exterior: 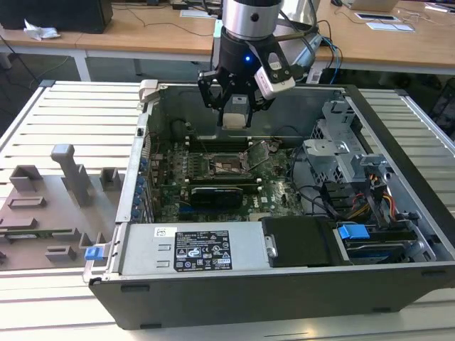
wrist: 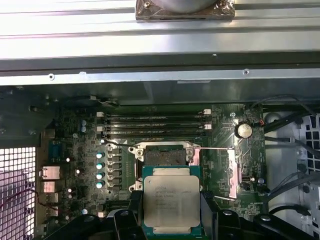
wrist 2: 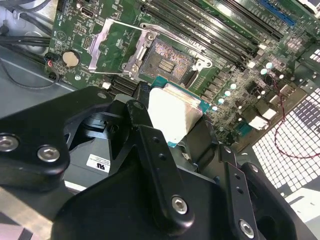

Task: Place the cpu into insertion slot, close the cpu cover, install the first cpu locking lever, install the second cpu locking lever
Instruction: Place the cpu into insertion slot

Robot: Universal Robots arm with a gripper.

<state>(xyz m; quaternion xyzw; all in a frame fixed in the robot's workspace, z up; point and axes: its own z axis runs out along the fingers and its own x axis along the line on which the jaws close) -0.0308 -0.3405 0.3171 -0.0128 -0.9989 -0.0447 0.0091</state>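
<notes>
Above the open insertion slot (wrist: 166, 156), the end effector (exterior: 236, 114) is clamped on the cpu (wrist: 171, 202)

A pale table (exterior: 71, 106) of long metal slats with grooves between them carries everything. An open computer case (exterior: 234, 302) lies on its side on it, dark outer wall facing the exterior view, taking up the middle and the exterior view's right. On the exterior view's left, just beside the case, rests a flat grey fixture plate (exterior: 35, 220) with upright blocks and posts on it
</notes>
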